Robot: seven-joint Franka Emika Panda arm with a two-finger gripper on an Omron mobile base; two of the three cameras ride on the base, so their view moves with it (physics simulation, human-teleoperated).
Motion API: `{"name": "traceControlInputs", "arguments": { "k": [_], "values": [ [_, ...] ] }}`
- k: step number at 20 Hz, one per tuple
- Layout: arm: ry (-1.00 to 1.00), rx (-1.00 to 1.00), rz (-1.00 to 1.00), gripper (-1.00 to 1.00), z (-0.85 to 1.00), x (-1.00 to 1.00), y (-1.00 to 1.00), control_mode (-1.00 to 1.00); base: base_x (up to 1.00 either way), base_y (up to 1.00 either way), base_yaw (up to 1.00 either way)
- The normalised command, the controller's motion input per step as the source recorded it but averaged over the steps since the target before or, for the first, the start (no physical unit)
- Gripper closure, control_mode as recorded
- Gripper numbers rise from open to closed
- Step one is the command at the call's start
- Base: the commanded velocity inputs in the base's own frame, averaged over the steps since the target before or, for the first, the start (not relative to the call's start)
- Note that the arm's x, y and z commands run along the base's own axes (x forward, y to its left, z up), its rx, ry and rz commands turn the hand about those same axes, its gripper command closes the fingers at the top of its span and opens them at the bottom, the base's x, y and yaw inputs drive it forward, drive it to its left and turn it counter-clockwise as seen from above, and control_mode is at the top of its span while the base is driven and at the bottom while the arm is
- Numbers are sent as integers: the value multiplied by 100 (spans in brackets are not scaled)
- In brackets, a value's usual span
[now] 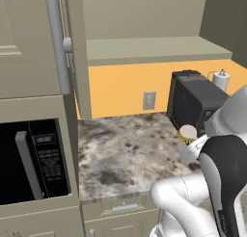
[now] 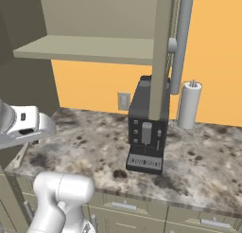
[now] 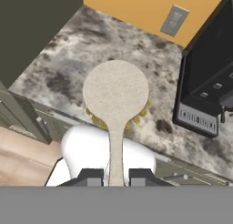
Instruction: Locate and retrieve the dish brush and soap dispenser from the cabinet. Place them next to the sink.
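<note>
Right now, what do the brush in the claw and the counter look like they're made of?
Brush: head and handle look like pale, matte speckled wood or plastic, hard to say which in a render; yellow bristles peek out round the head's rim. The claw is shut on its handle.
Counter: mottled grey-brown pattern with dark flecks, reads as polished granite or stone-look laminate.

Orange wall (image 1: 120,89) with outlet (image 1: 149,100) behind speckled granite counter (image 1: 125,154).

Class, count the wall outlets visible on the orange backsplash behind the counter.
1. The outlet sits on the orange wall just left of the black coffee machine, above the counter. Others may hide behind the machine.
</note>
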Motion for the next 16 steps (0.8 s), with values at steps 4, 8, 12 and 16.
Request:
{"name": "traceControlInputs", "arguments": {
  "k": [4,8,12,16],
  "values": [
    [0,0,0,100,-2,-11,-2,100,-45,-10,-2],
    [0,0,0,100,0,0,0,100,-49,-13,-3],
    [0,0,0,100,0,0,0,100,-37,-9,-2],
    [0,0,0,100,0,0,0,100,-20,-29,-3]
  ]
}}
